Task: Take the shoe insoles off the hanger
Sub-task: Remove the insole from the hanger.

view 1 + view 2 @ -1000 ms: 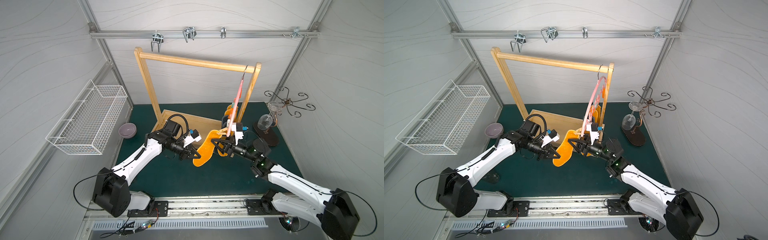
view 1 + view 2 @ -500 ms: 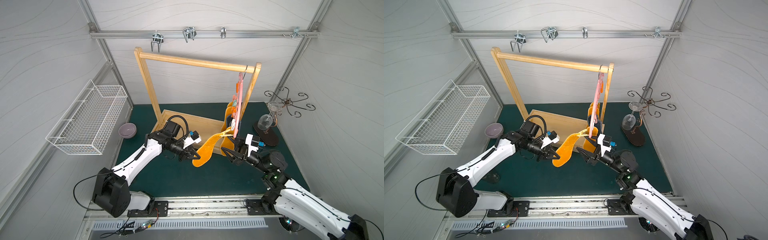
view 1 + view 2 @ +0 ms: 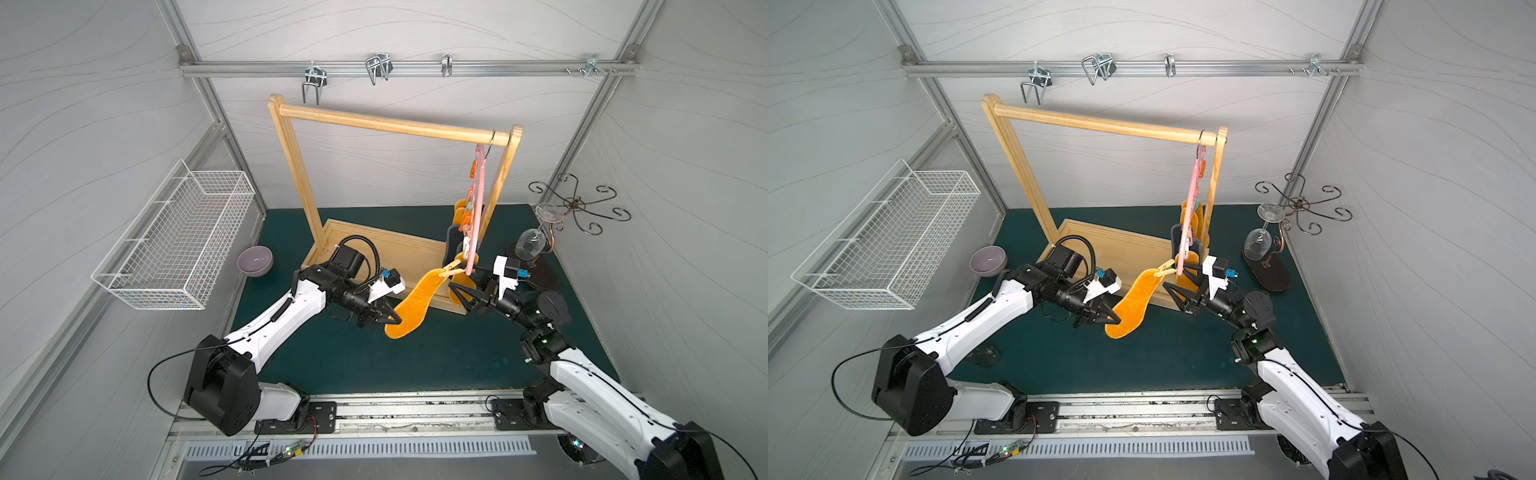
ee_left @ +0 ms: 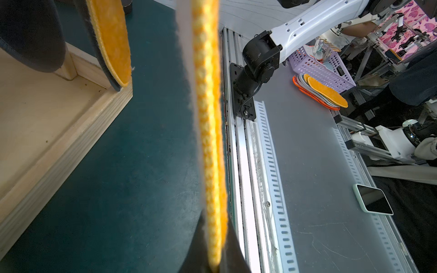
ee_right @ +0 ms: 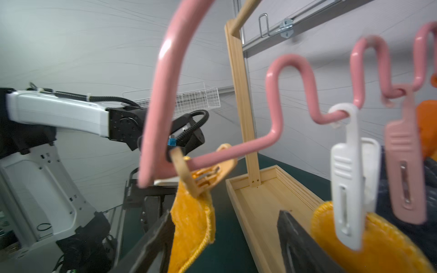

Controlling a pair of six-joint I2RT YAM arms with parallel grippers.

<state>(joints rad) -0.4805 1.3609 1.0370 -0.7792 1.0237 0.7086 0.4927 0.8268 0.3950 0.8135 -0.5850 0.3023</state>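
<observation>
Far to the left of the left pincer, a white wire basket (image 3: 174,237) hangs on the wall and a purple bowl (image 3: 254,259) sits on the green table (image 3: 353,365). The left pincer (image 3: 390,321) is clenched on the low end of an orange insole (image 3: 417,297). In the left wrist view that insole (image 4: 208,118) runs edge-on straight away from the pincer. From this grip it slants up and to the right, clear of the table, to a yellow clip (image 3: 451,269) that pins its top end to the lower corner of the pink hanger (image 3: 478,195). The insole thus spans the gap between the two pincers, clipped at one end and gripped at the other.

The right pincer (image 3: 459,297) is released, its jaws well apart, just below and right of that clip, holding nothing. In the right wrist view one finger (image 5: 153,238) is just beside the pinned insole's edge; whether they touch I cannot tell. The other finger (image 5: 296,241) stands just beside a second orange insole (image 5: 383,250), which hangs from a white clip (image 5: 345,177).

Above the right pincer, the hanger hangs by its hook from the rail of the wooden rack (image 3: 395,124). More orange insoles (image 3: 459,210) and a dark grey insole (image 3: 452,241) hang from it behind the pincer. To the right of the right pincer stands a metal glass stand (image 3: 540,274).
</observation>
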